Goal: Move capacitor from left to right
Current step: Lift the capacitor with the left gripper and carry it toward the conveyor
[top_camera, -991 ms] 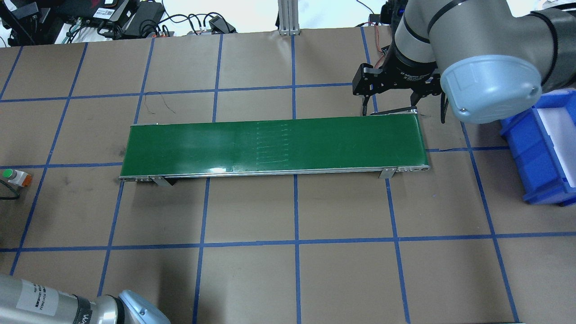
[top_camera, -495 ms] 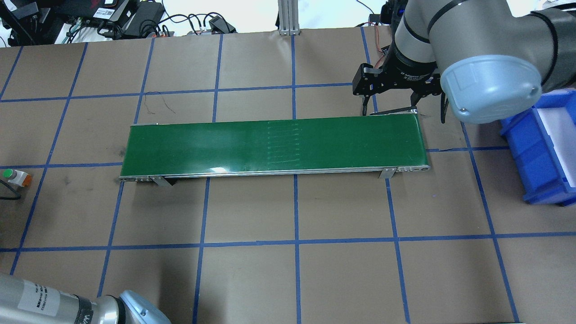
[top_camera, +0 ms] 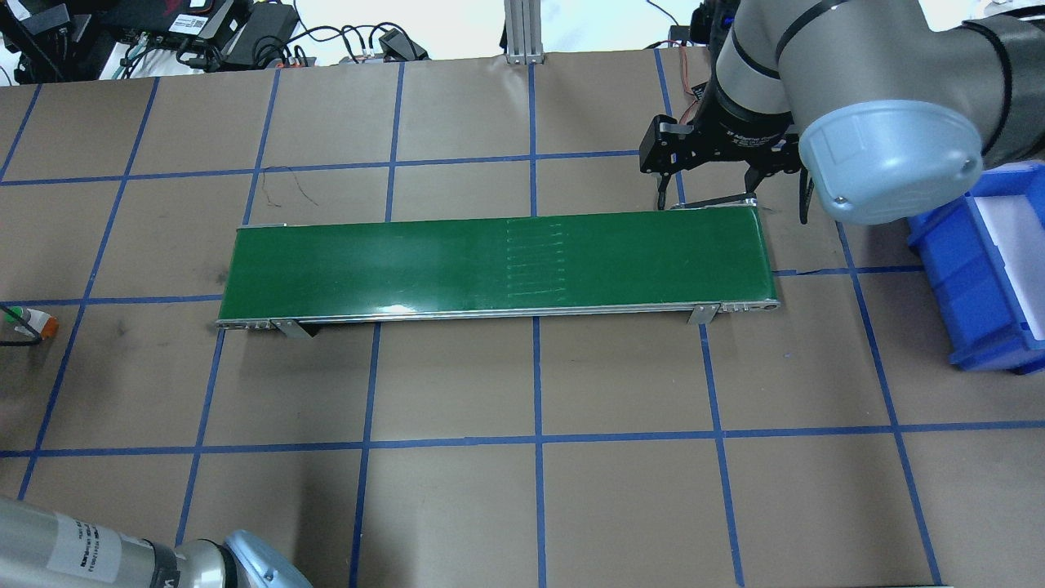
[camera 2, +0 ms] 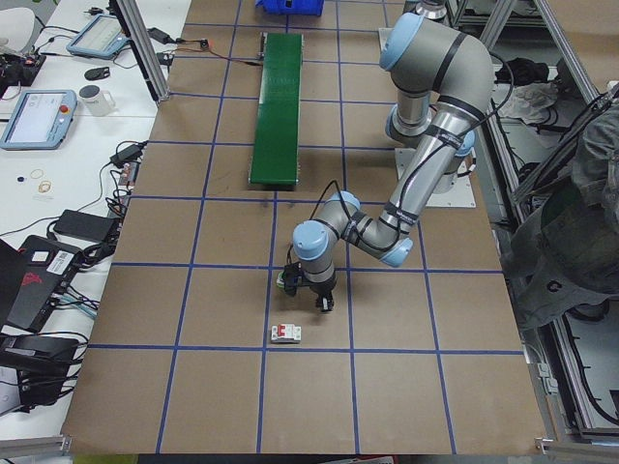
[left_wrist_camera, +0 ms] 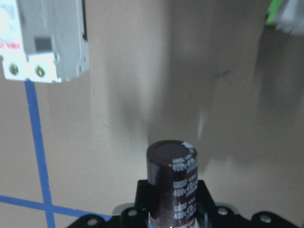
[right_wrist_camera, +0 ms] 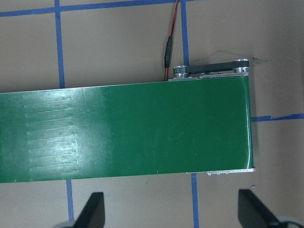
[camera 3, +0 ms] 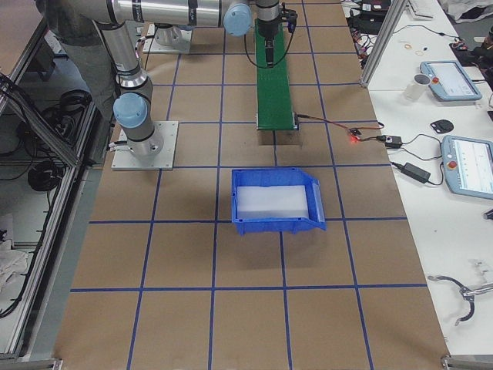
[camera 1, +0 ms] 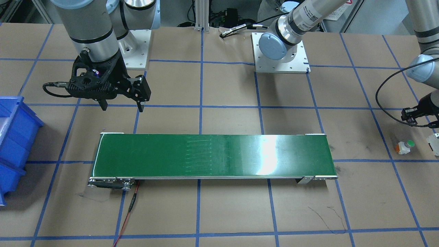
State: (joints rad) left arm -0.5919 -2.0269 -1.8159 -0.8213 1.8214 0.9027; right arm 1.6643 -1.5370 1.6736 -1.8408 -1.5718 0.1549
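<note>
A: What colours do we see?
B: We see a dark purplish-brown capacitor (left_wrist_camera: 172, 180) with pale grey print, a green belt (top_camera: 490, 265), and a brown desk (top_camera: 457, 384) gridded with blue tape.

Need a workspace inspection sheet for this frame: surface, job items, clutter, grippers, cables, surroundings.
Surface: table papered brown, blue tape grid, dark scuffs.
Job's things: capacitor upright in the left gripper; green belt across the middle; blue bin at the right end.
Clutter: green-capped button and white breaker near the left gripper.
Grippers: left shut on the capacitor; right gripper open, raised near the belt's right end.
Cables: red-black wire at the belt's end; black cable looped at the left wrist.
Surroundings: pendants, mug on side bench; person nearby.
</note>
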